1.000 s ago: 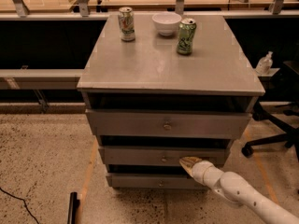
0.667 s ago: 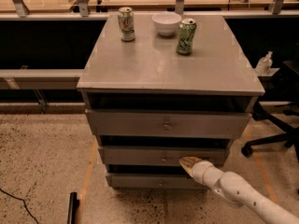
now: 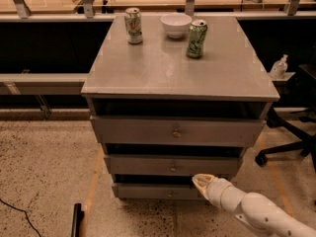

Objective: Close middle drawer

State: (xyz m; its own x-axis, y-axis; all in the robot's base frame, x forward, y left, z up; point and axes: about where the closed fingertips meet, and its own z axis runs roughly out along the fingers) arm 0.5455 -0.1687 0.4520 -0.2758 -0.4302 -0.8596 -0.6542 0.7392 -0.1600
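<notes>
Gripper: the pale two-finger gripper (image 3: 201, 180) sits low at the near right of the cabinet, its tip at the lower edge of the middle drawer, just right of centre.
Jaw state: cannot tell whether open or closed; nothing seen in its hold.
Arm: white segmented robot arm (image 3: 256, 211) comes in from the near right corner.
Change: a second ago the tip lay over the face of the grey wooden middle drawer (image 3: 143, 165), close to its small round metal knob (image 3: 173, 169). It now sits a little higher, back and off that face. The drawer front itself has not visibly shifted.
Meaning: the front lines up with its neighbours, so the push looks finished or nearly so. The arm seems to be easing away.
Task thing: middle of three fronts, between the taller, wider top drawer front (image 3: 133, 131) and the narrow bottom drawer front (image 3: 143, 191).
Drawer contents: hidden; only dark gaps show above each front.
Cabinet: grey three-drawer wooden cabinet, flat top (image 3: 168, 73), standing on a speckled floor (image 3: 44, 172).
Bowl: small white round bowl (image 3: 176, 24) at the far middle of the top; nothing seen in it.
Cans: white printed drink can (image 3: 133, 26) to the bowl's left, green drink can (image 3: 196, 39) to its near right, both upright.
</notes>
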